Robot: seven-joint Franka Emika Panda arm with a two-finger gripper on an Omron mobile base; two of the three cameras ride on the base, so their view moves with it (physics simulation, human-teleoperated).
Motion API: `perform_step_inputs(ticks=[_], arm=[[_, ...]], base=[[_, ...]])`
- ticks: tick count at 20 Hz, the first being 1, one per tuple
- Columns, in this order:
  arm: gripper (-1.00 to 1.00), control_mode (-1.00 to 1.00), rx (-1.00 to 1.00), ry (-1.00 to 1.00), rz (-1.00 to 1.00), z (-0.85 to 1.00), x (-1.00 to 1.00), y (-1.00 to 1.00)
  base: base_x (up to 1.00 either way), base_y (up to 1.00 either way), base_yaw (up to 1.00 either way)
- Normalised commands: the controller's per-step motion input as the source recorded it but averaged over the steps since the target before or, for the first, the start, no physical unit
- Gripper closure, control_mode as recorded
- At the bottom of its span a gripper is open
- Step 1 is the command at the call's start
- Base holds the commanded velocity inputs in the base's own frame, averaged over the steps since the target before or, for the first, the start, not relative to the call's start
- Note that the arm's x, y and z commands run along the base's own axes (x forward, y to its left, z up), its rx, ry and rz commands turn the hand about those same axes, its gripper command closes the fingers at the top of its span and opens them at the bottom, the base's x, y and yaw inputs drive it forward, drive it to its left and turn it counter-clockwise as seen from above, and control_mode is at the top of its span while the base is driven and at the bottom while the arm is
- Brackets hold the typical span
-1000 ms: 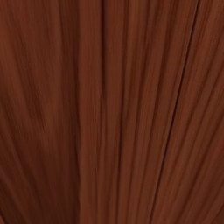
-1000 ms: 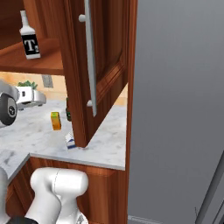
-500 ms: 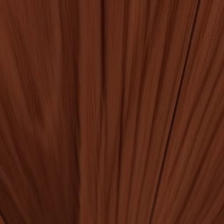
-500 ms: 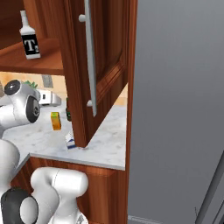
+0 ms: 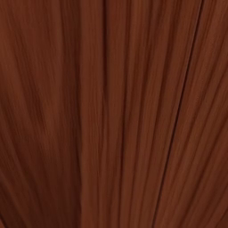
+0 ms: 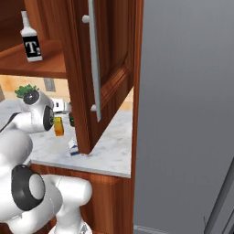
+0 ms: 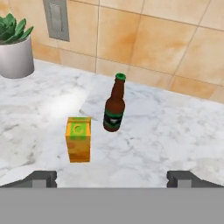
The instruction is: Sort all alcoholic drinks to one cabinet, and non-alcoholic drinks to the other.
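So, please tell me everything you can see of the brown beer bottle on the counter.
The brown beer bottle looks like dark glass, with a green cap and a green-edged dark label low on its body. It stands upright on the white marble counter, near the tiled wall. Nothing else touches it: the juice carton stands apart beside it.

The arm [image 6: 27, 151] is built of glossy white, rounded shells — smooth tubes swelling into bulbous joints. A pale grey disc caps one joint [image 6: 25, 186] at seven o'clock in the right base view, ringed in black against the white. Another black ring sits on the upper link [image 6: 47, 118] near nine o'clock. The gripper [image 7: 112, 178] ends in two small dark grey, blocky finger tips [image 7: 41, 178] — flat-topped, matte.
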Motion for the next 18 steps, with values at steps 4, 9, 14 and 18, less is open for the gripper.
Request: perform_step_inputs(ticks=[4, 9, 14, 18], arm=[[-1.0, -1.0, 0.0, 0.02, 0.03, -0.25, 0.45, 0.02], [-1.0, -1.0, 0.0, 0.05, 0.0, -0.14, 0.49, 0.02], [-1.0, -1.0, 0.0, 0.03, 0.0, -0.19, 0.46, 0.11], [-1.0, -1.0, 0.0, 0.01, 0.0, -0.15, 0.49, 0.13]], base=[[0.0, 0.0, 0.0], [0.0, 0.0, 0.0], [0.0, 0.0, 0.0], [0.0, 0.0, 0.0]])
